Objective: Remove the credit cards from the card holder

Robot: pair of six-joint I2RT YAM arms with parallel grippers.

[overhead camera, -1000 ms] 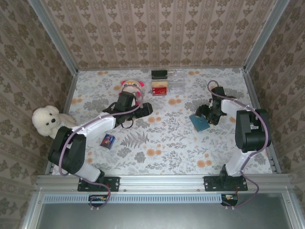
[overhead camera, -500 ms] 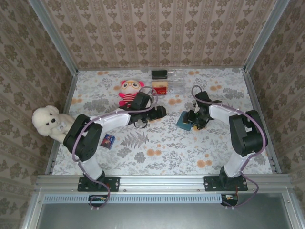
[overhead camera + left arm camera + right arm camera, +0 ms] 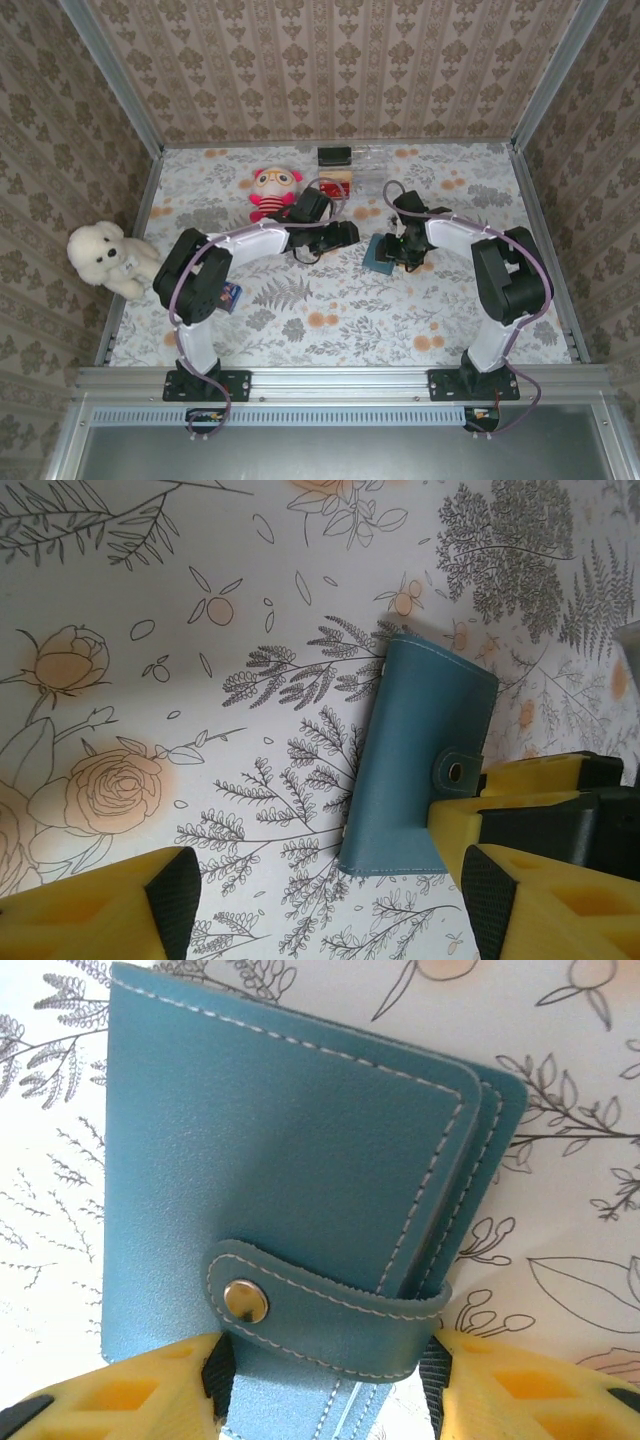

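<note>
The card holder point(image 3: 290, 1160) is a teal-blue wallet, folded shut, with its strap point(image 3: 330, 1310) snapped across the front. It lies low over the floral table near the middle point(image 3: 378, 255). My right gripper point(image 3: 325, 1370) is part open at its strap end, one yellow finger point(image 3: 130, 1400) on each side. My left gripper point(image 3: 330, 905) stands open just left of the holder point(image 3: 420, 755), its jaws wide apart with nothing between them. In the top view the left gripper point(image 3: 345, 235) faces the right gripper point(image 3: 397, 250) closely. The credit cards are hidden.
A clear tray point(image 3: 372, 178) at the back holds a red and yellow item point(image 3: 335, 185), with a black block point(image 3: 334, 155) behind it. A pink doll point(image 3: 272, 190), a white plush dog point(image 3: 105, 258) and a small blue box point(image 3: 230, 295) are on the left.
My right gripper has moved the card holder left toward the middle. The left arm has reached right to meet it, and its jaws have narrowed somewhat.
</note>
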